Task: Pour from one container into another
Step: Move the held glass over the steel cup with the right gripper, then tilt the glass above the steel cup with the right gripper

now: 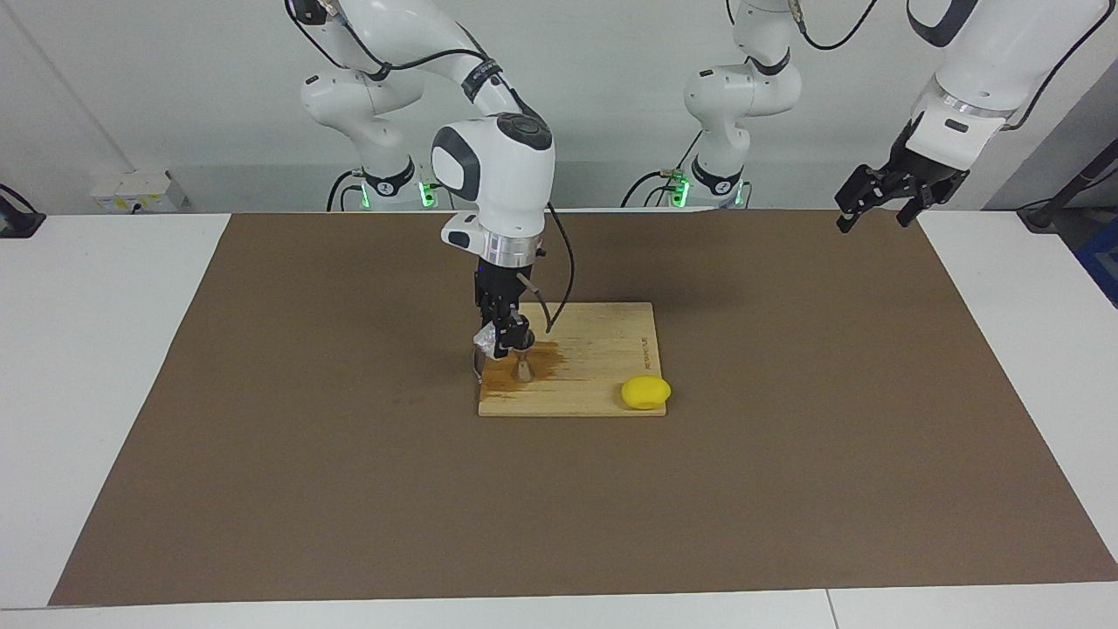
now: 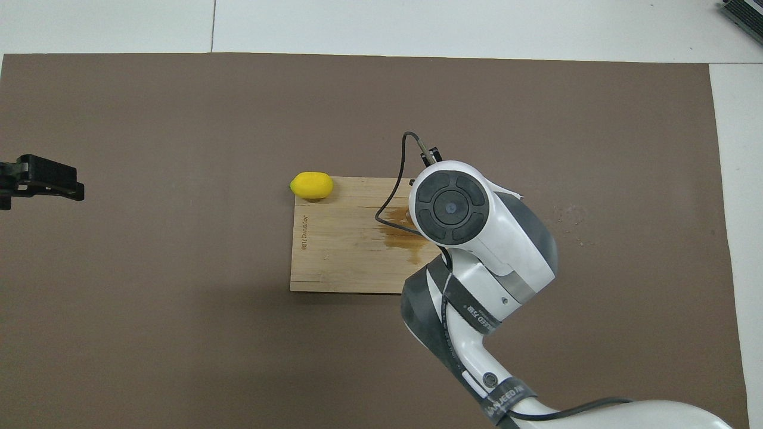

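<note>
A: Two vessels, both at the right arm's end of the board [image 1: 603,349]. The cup [image 1: 486,339] is pinched in the right claw [image 1: 504,336], beside the jigger [image 1: 522,367].
B: Advice: the board is wet; centre the lip over the jigger and tip slowly. The left claw [image 1: 873,205] waits, spread.

Two white robot arms with dark grey joint caps, black cables, black grippers and green lights at their bases.

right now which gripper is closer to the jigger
Right. The right gripper holds the clear cup just above the jigger; the left gripper waits, raised over the left arm's table end.
</note>
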